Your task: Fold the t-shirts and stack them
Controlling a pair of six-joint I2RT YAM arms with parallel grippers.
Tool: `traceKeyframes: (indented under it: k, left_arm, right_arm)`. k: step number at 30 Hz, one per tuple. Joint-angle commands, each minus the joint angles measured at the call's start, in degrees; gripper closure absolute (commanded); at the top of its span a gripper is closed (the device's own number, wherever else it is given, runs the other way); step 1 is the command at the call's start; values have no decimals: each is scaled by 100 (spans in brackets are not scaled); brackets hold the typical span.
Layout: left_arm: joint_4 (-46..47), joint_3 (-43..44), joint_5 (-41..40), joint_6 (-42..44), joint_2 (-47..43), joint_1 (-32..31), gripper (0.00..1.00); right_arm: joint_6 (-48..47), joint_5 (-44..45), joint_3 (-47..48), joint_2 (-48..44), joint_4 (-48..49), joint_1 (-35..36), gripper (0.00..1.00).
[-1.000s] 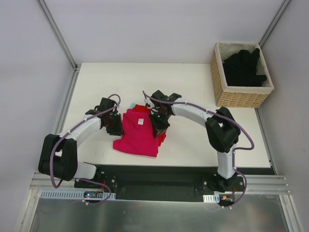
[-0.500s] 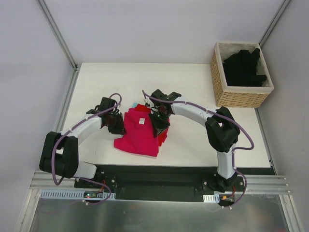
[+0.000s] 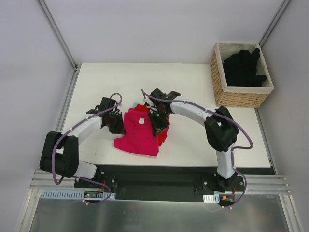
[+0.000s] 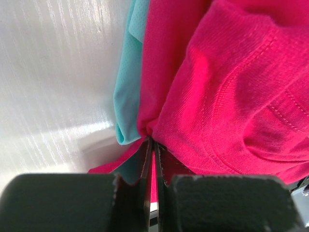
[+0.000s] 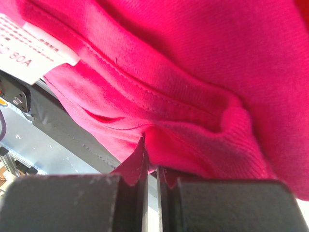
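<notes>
Magenta-pink t-shirt is pinched on two sides: left fingers fully closed on a fold of its edge on the side away from the wicker basket, right fingers closed on a fold of the edge facing the basket. White label faces up near the shirt's far end. Teal cloth lies against the pink just beside the left fingers. Brighter red t-shirt pokes out from under the pink on the basket side. The pile lies on the table, well apart from the basket, left of it and nearer the arm bases. Black t-shirts are heaped inside the basket.
</notes>
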Motion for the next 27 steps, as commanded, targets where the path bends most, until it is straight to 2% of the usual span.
traceKeyframes:
  k: [1,3,13,27]
  left_arm:
    - [181,83,281,3,-136,9,100]
    - [24,162,290,-15,-337,9,100]
    - [-1295,1708,193,29,-1086,9,100]
    - [-1691,2245,395,20,-1130,9,100]
  right_arm:
    - [-58,-74,196,-31,-68,6,99]
    - [-58,-65,205,-22,-68,6,99]
    - [-22,5,336,-83,-50,6,99]
    - [-22,286,890,-303,-296,-20,99]
